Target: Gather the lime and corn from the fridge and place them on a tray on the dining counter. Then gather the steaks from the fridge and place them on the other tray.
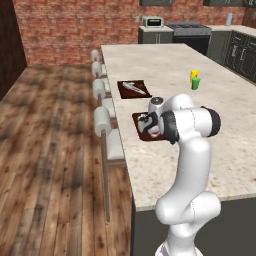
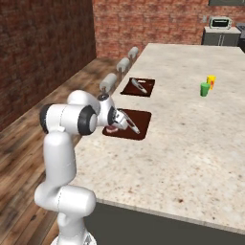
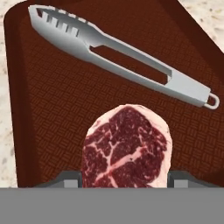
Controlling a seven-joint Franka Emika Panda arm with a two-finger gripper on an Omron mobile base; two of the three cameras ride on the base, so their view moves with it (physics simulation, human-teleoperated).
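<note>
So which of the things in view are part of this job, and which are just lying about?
Job:
- steak, between the gripper jaws over the near tray
- far tray
- dining counter

Lying about:
- tongs on the near tray
- a similar utensil on the far tray
- green cup, yellow cup
- bar stools

White arm [image 1: 192, 150], dark joints

Both base cams sit behind the arm, left and right, looking down over the same counter [image 1: 165, 165] and near tray [image 2: 142, 120]. Hand cam's right above that tray.
</note>
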